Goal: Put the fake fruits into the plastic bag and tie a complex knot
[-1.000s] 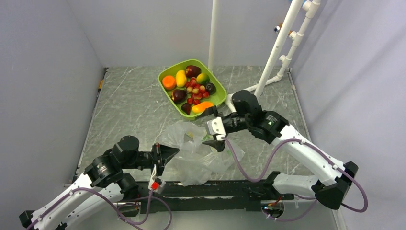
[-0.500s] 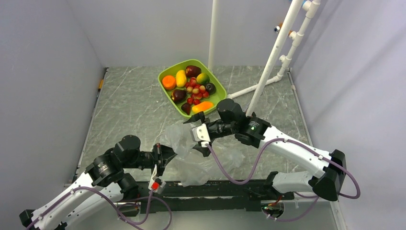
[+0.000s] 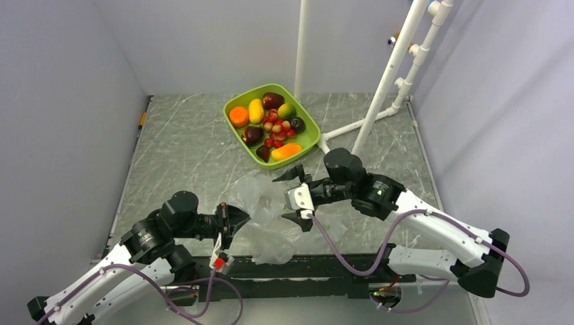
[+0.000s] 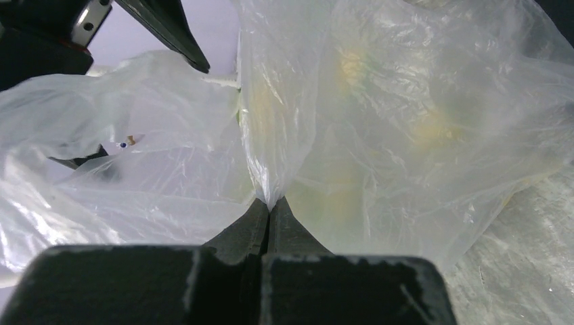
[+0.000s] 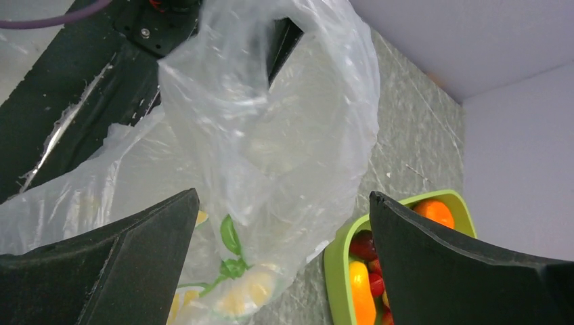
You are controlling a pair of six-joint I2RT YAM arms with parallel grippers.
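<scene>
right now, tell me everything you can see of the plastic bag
The bag is thin, clear, crinkly plastic. It is crumpled and partly puffed up, and it lies on the table just ahead of the arm bases. The left tool is shut on a pinched fold of it and holds that part up. The right tool hangs open over its far side; whether it touches cannot be told. A yellow shape with a green leaf shows through the plastic. No knot is visible.

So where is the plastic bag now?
The bag lies front centre in the top view, pinched by the left gripper, with the green tray behind it.
</scene>
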